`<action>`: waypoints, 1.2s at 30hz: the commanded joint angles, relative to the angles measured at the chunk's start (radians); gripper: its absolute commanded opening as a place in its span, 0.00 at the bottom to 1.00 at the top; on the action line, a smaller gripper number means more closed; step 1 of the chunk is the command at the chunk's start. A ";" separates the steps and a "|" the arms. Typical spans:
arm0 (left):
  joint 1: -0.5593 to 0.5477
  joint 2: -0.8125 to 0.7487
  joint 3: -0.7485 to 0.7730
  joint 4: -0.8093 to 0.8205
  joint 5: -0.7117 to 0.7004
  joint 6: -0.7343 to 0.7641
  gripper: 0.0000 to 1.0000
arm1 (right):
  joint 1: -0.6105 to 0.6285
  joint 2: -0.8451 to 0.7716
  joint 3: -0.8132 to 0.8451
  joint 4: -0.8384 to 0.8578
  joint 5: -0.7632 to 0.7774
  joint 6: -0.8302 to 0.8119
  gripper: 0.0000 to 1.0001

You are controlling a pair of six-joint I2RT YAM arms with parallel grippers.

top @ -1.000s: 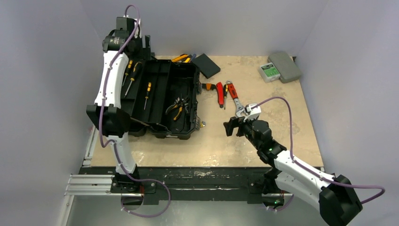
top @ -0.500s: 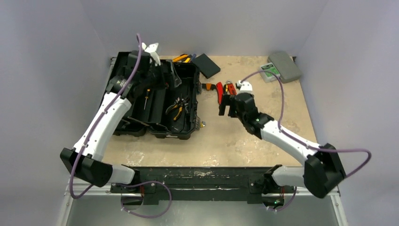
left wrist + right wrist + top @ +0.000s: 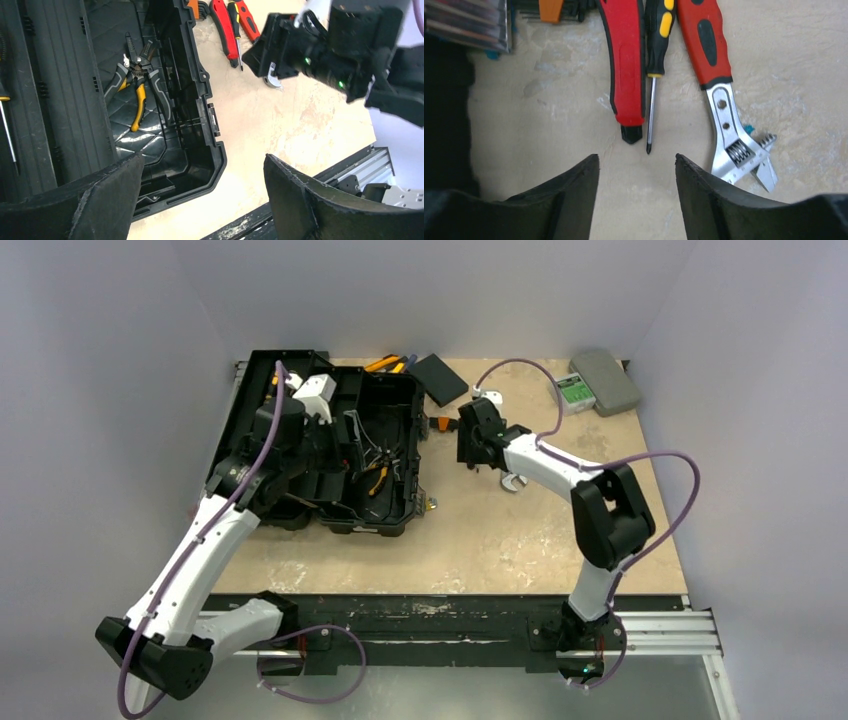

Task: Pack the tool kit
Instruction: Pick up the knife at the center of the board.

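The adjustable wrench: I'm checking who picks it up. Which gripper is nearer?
Right. The right gripper hovers close beside the adjustable wrench; the left gripper hangs over the open toolbox, farther off.

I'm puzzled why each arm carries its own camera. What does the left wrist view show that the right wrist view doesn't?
Only the left wrist view: the open toolbox with pliers inside, and the right arm. Only the right wrist view: the adjusting wheel of the wrench. Both: the red-handled tool, the screwdriver and the wrench, lying on the table.
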 commanded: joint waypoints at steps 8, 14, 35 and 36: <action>-0.002 -0.031 0.055 -0.089 0.046 0.162 0.87 | -0.047 0.257 0.333 -0.088 -0.068 -0.036 0.50; -0.001 -0.029 0.059 -0.050 0.042 0.211 0.88 | -0.077 0.343 0.396 -0.083 -0.103 -0.032 0.51; 0.043 -0.003 0.010 -0.024 0.118 0.198 0.88 | -0.125 0.404 0.341 -0.082 -0.244 -0.018 0.12; 0.043 -0.007 0.003 -0.019 0.123 0.195 0.88 | -0.125 0.374 0.319 -0.067 -0.245 -0.018 0.10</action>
